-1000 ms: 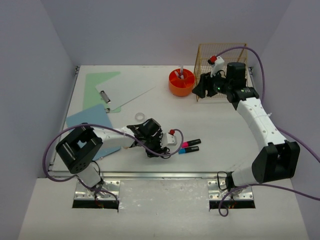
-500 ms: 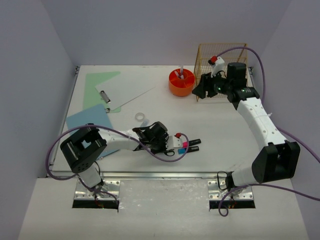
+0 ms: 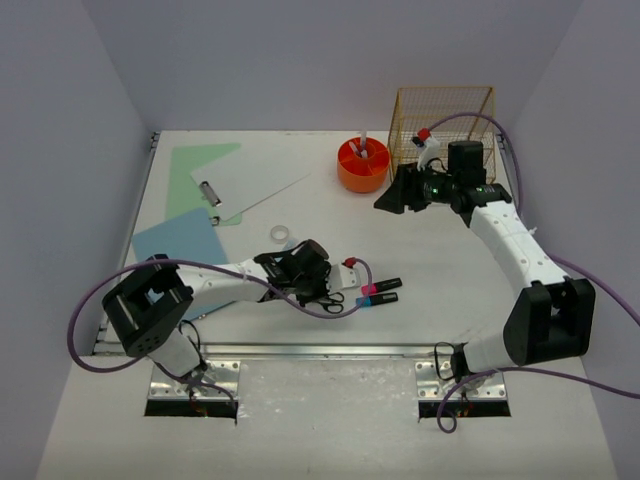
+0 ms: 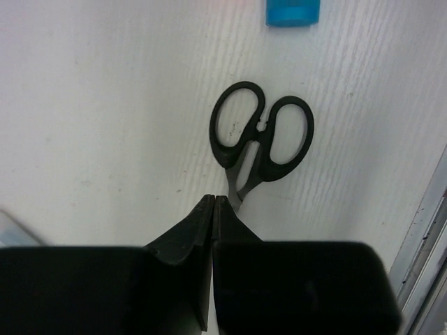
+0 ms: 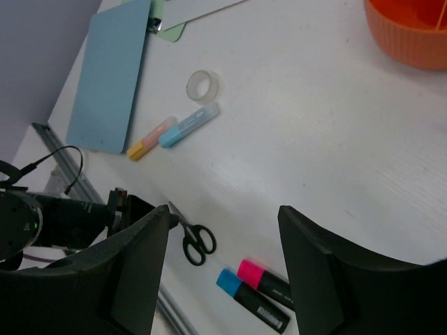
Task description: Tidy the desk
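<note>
The desk (image 3: pixel 440 270) is the white worktop filling the floor of the lavender-walled booth, with a metal rail along its near edge. Close to the middle of that near edge lie black-handled scissors (image 4: pixel 260 136), handles pointing away from the left gripper (image 4: pixel 213 202). We see this gripper's two fingers (image 4: pixel 181 241) pressed flat together with no gap. The scissors' blades run in under one fingertip (whether they are pinched or merely covered we cannot tell). Just beyond the handles, toward the right edge, lie a pink highlighter (image 3: pixel 378 288) and a blue highlighter (image 3: pixel 375 299), side by side.

The right gripper (image 5: pixel 223 223) hangs above the far right part of the desk with its jaws spread wide. Nothing sits between them and they touch nothing. In the overhead view it is just in front of the gold wire rack (image 3: pixel 445 115) at the far right corner, and beside the orange bowl (image 3: pixel 362 165).

A tape roll (image 3: pixel 280 233) lies toward the middle. A blue sheet (image 3: pixel 180 245) rests by the left edge.
</note>
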### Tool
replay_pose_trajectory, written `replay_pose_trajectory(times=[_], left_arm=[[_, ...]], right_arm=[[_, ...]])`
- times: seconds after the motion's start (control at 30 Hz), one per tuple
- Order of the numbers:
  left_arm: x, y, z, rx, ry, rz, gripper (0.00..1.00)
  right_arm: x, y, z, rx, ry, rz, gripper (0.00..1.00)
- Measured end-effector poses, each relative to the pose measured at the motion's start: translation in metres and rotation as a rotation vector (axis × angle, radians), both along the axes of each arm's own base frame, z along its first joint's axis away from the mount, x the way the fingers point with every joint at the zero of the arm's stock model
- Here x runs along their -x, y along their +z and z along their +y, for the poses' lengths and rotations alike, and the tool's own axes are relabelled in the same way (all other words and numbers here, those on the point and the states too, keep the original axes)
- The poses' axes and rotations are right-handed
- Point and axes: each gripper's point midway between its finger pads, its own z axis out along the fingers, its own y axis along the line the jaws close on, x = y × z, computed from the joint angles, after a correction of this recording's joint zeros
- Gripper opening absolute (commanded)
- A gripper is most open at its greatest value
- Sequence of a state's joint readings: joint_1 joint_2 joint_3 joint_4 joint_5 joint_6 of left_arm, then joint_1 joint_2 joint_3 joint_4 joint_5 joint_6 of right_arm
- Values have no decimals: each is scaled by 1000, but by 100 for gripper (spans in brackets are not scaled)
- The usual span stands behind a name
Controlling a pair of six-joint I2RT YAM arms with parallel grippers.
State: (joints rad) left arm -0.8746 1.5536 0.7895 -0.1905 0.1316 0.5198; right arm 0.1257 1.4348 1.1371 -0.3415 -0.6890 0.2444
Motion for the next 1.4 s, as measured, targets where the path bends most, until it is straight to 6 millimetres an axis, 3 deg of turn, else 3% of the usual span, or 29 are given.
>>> replay_pose_trajectory(times=[0.23,0.37,0.43,0.77,1.03,1.17,1.4], left_arm=[[-36,42,2,102,148,-47,2],[-40,48,2,121,163,-47,30],[-37,47,2,126,159,-37,34],[-32,34,-15,130,146,19,31],[-22,5,-23,82,110,86,29],[-19,4,-27,90,89,99,28],[-13,1,-38,93,45,105,25]], right_arm=[[22,-25,13,-107,-3,167,68],[28,-32,22,-121,10,213,68],[30,-35,27,-121,22,220,67],[42,-54,25,-93,13,263,67],[29,-55,-7,-104,-92,284,67],[24,-56,-21,-111,-135,293,67],[25,-57,-23,-115,-139,302,67]])
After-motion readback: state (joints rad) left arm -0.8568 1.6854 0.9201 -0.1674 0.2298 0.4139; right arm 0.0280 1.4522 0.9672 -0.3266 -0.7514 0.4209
